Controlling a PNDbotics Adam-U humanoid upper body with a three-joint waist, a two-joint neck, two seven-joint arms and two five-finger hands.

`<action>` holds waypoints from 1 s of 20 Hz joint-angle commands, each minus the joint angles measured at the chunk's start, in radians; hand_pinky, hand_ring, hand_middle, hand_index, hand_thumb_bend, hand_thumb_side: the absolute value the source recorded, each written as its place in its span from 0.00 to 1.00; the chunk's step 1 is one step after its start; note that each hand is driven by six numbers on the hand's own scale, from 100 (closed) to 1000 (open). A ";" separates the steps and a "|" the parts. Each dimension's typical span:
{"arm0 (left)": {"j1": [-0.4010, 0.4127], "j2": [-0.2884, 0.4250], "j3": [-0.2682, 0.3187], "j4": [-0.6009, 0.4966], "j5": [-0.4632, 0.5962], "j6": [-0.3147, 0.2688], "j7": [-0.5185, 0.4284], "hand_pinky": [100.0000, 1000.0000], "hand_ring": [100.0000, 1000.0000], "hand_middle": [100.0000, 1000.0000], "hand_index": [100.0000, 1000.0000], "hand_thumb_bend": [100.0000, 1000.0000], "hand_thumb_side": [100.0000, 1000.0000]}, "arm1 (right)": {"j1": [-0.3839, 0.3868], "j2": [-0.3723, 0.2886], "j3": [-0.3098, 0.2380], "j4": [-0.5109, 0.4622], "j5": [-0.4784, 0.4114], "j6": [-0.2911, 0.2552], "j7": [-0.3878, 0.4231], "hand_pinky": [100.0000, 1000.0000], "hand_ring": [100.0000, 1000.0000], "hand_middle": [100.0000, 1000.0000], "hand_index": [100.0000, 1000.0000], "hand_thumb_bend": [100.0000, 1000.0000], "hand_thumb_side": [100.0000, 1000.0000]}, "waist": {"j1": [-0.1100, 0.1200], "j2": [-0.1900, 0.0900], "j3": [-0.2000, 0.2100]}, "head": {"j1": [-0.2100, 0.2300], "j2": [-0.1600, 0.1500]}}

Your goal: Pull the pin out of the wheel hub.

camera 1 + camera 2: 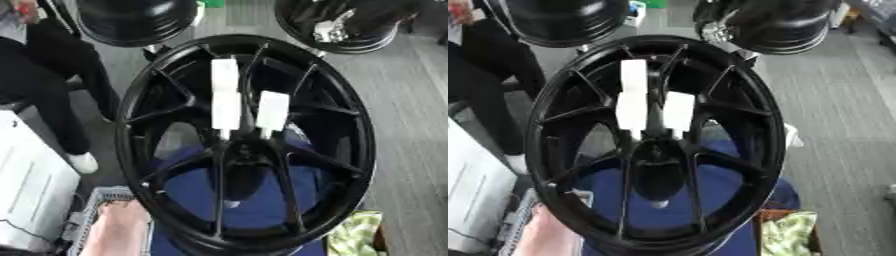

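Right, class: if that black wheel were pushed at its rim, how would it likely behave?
The black wheel looks rigid: thick rim, solid spokes, so it should not flex. Being round, it might roll or tip if stood on edge. Probably heavy.

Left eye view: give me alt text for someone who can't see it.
A large black spoked wheel fills the frame, with three white blocks hanging over its spokes just above the hub. A pink cloth lies in a basket by its lower left rim; a robot hand shows at the top right.
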State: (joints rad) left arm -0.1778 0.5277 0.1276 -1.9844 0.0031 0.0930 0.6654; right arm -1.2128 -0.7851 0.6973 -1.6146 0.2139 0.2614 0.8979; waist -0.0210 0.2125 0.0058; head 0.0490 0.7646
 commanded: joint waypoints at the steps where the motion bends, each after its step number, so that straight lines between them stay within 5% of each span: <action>1: -0.006 0.028 0.003 -0.016 -0.002 0.000 -0.002 0.62 0.96 0.68 0.74 0.48 0.69 | -0.026 0.000 0.007 -0.012 -0.015 0.013 0.009 0.89 0.89 0.88 0.92 0.00 0.86 | -0.007 -0.034 0.000 | -0.004 0.005; 10: -0.004 0.026 -0.002 -0.016 0.003 0.002 -0.007 0.62 0.96 0.68 0.74 0.47 0.69 | 0.001 -0.018 0.028 -0.141 0.040 0.166 -0.045 0.89 0.89 0.89 0.93 0.00 0.73 | -0.006 -0.030 0.002 | 0.007 0.005; 20: 0.000 0.025 -0.005 -0.016 0.006 0.004 -0.009 0.62 0.96 0.68 0.74 0.47 0.69 | 0.026 -0.029 0.044 -0.194 0.039 0.212 -0.046 0.88 0.88 0.89 0.94 0.00 0.74 | -0.009 -0.024 0.001 | 0.015 0.005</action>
State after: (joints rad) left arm -0.1748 0.5277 0.1192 -1.9844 0.0083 0.0978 0.6603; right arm -1.1741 -0.7881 0.7524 -1.7938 0.2516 0.4224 0.8105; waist -0.0210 0.2114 0.0069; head 0.0602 0.7646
